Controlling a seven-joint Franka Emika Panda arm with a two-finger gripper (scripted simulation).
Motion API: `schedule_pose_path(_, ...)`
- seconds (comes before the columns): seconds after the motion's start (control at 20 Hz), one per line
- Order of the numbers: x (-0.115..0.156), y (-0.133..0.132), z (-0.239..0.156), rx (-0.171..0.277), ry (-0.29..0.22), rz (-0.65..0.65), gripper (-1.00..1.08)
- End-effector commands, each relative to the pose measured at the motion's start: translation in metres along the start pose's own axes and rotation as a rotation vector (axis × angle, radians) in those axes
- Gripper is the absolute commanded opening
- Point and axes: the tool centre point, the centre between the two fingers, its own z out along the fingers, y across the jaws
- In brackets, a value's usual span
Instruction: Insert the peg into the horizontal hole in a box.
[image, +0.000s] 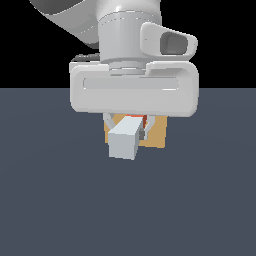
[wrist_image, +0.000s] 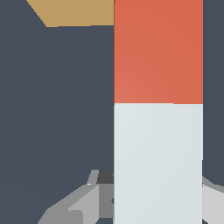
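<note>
The flat slate-grey worktop (image: 60, 200) fills the lower part of the exterior view, under a black background. Above it the large white-grey robot arm (image: 132, 40) comes down from the top of the picture, its wide wrist housing level and facing the camera, hiding much of what lies behind.

Behind and below that housing sits the tan, light-brown square box (image: 156, 134); only its lower part and its edge on the exterior view's right show, and in the wrist view just one corner (wrist_image: 76, 12) is visible, cut off by the picture edge. Its hole cannot be made out in either view.

The long slim square-section peg (image: 125, 140), half white and half orange-red, is held off the worktop, its white end toward the exterior camera and its orange-red half (wrist_image: 157, 50) pointing toward the box; whether the tip touches the box is hidden.

The claw (image: 126, 127) hangs straight down with its fingers (image: 144, 131) clenched on the peg's sides, near the white half. They are mostly hidden by the housing and the peg.
</note>
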Motion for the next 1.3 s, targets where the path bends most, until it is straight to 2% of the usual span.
schedule_pose_path(0.0, 0.012, -0.003, -0.011, -0.002, 0.000, -0.012, -1.00)
schedule_pose_path(0.2, 0.022, -0.005, -0.018, -0.002, 0.000, -0.021, -1.00)
schedule_pose_path(1.0, 0.030, -0.005, -0.023, -0.001, 0.002, -0.029, -1.00)
schedule_pose_path(1.25, 0.048, -0.006, -0.023, -0.001, 0.002, -0.029, -1.00)
